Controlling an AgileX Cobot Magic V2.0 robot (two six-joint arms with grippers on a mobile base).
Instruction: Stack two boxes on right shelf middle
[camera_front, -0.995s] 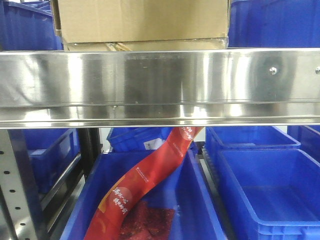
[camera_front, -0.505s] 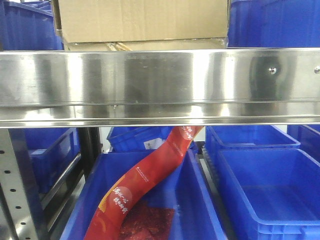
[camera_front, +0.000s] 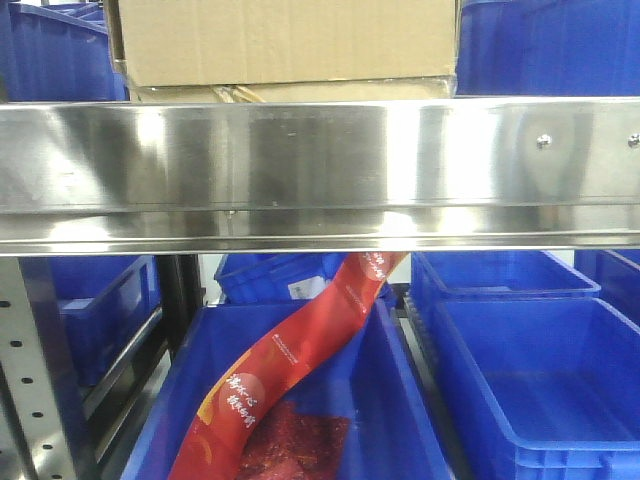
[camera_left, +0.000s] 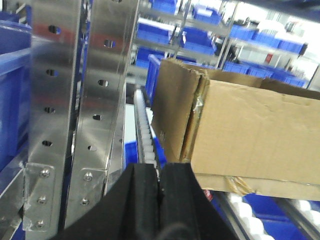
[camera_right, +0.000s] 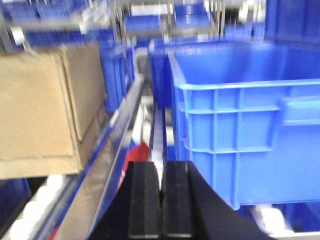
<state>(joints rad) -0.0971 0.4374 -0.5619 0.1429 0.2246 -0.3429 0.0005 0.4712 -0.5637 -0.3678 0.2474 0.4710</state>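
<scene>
Front-facing view showed one of the boxes (camera_front: 285, 40) on the shelf (camera_front: 320, 165). Both fingers pairs, left (camera_left: 159, 187) and right (camera_right: 161, 192), were closed and empty, but stacking didn't look done.

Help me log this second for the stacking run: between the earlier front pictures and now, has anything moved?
Nothing solid visibly moved. Only the reflections on the shelf lip shifted: a dark patch near its right rivet, seen half a second ago, is gone. The box sits as before on that shelf, and the blue bins and red banner below are unchanged.
</scene>
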